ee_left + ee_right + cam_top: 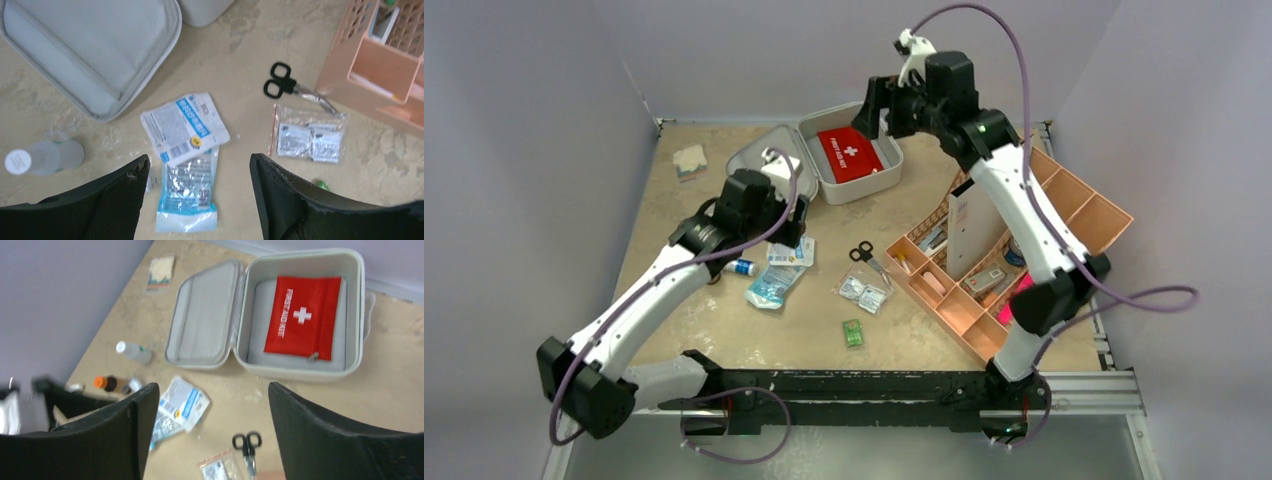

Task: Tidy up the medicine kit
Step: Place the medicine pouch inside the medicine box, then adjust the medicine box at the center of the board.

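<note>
The medicine kit [864,190] lies open at the back of the table, its lid [744,160] folded out to the left. A red first aid pouch [849,153] lies in its base. The right wrist view shows the kit [300,371], lid [205,315] and pouch [302,317] too. My left gripper [776,235] is open and empty, above a white-blue packet [185,125] and a clear blue pouch [190,195]; its jaws [200,165] stand wide on either side of them. My right gripper [872,108] is open and empty, high over the kit's base.
Black scissors [282,86], a zip bag of foil sachets [310,140] and a small green item [853,333] lie mid-table. A white bottle [45,157] and an orange-capped bottle [107,383] lie left. The orange compartmented tray [1114,215] stands right. A small pad [690,160] lies back left.
</note>
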Action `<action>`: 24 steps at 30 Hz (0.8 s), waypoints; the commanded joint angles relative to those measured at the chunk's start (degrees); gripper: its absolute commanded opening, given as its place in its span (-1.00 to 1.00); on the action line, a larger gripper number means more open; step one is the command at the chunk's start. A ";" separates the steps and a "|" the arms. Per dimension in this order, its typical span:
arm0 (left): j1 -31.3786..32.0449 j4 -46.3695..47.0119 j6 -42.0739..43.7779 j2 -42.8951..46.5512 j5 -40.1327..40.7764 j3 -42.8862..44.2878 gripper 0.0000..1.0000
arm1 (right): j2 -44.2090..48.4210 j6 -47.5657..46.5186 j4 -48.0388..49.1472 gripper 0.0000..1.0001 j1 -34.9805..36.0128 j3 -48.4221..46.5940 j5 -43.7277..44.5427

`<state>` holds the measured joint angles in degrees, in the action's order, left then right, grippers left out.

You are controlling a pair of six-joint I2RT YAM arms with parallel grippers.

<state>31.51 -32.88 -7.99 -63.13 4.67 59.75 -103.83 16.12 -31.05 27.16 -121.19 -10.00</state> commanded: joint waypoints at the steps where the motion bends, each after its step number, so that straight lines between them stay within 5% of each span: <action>1: -0.71 1.24 -5.60 -10.67 2.13 12.59 0.40 | 12.49 -2.06 -1.47 0.73 0.62 13.65 -1.20; 5: -1.41 4.11 -10.62 -21.97 6.96 22.70 0.31 | 24.66 -2.05 0.01 0.97 0.65 25.77 -0.22; 12: -2.41 7.82 -13.60 -42.38 10.30 39.44 0.15 | 41.65 -0.39 0.77 0.98 0.67 41.99 1.80; 24: -4.33 4.73 -9.71 -67.35 15.00 58.39 -0.16 | 48.15 0.50 0.74 0.97 0.67 48.14 -2.00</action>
<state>28.01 -25.69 -19.73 -128.25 15.94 112.46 -56.64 15.88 -31.73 27.86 -73.54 -10.13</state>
